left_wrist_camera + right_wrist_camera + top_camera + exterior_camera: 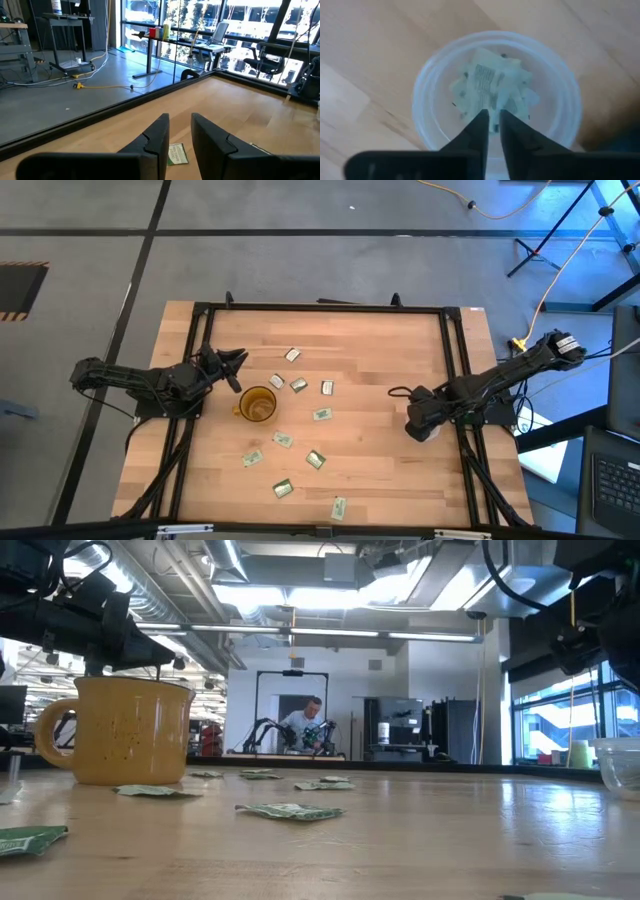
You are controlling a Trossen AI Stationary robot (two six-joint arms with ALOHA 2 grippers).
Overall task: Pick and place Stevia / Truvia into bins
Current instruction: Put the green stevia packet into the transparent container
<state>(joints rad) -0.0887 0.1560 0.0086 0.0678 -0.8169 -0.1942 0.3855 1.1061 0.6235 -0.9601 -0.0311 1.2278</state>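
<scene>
Jaws of the right gripper [490,131] were parted slightly, gripping nothing, directly above the clear cup [432,75] where sachets [490,90] lay. Left gripper [236,362] was slightly open beside the amber mug [257,405]. Cup contents were blurred.

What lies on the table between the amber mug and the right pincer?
In the high view, several sachets lie just right of the amber mug; from there to the right pincer the table is bare wood.
</scene>
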